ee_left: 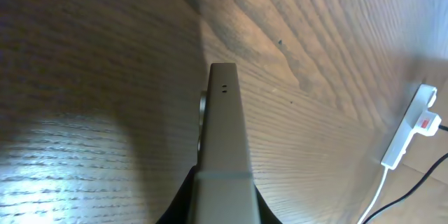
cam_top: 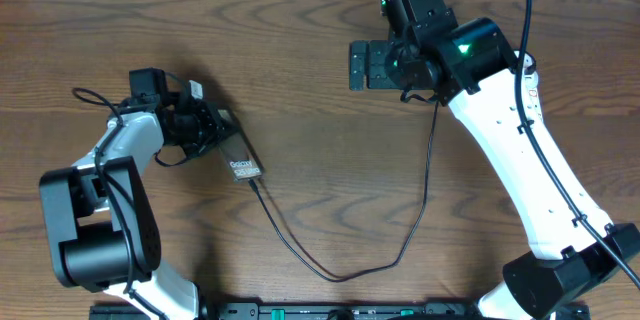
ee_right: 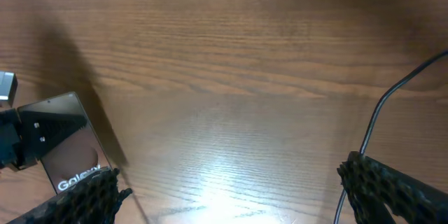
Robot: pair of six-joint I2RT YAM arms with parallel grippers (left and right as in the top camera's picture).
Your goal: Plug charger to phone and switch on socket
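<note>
Overhead, we saw the charger (cam_top: 429,170) cable meeting the end of the phone (cam_top: 241,163), so plugging looked done to us; the socket was out of sight there, and switching it on seemingly remained. From the left wrist, the left gripper (ee_left: 222,206) clenched the phone edge-on, with the socket (ee_left: 409,127) well apart. From the right wrist, the right gripper (ee_right: 238,192) had its fingers (ee_right: 392,185) spread wide, holding nothing

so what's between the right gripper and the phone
Nothing but bare table, as the overhead view shows; the cable loops clear of that stretch.
</note>
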